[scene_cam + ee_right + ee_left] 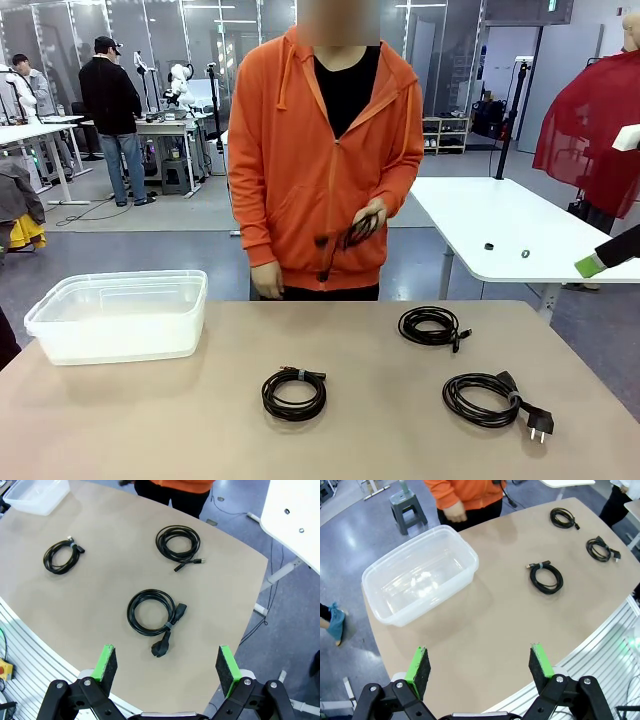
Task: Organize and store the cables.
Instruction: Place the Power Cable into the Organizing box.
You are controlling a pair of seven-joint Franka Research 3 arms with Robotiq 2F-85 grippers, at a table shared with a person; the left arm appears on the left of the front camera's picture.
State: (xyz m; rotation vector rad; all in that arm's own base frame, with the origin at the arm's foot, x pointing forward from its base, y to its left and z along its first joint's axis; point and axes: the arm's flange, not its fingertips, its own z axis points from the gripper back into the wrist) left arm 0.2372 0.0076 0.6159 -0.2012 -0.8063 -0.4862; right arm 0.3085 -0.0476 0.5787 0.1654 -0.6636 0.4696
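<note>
Three coiled black cables lie on the tan table: one near the middle, one farther back on the right, and one with a mains plug at the front right. The person in the orange hoodie holds a further black cable in a hand at waist height. My left gripper hovers open above the table's near edge, with the middle cable well ahead. My right gripper hangs open with the plug cable well ahead, nothing between its fingers.
A clear plastic tub stands empty at the table's back left, also seen from the left wrist. A second white table stands behind at the right. The person stands at the far edge.
</note>
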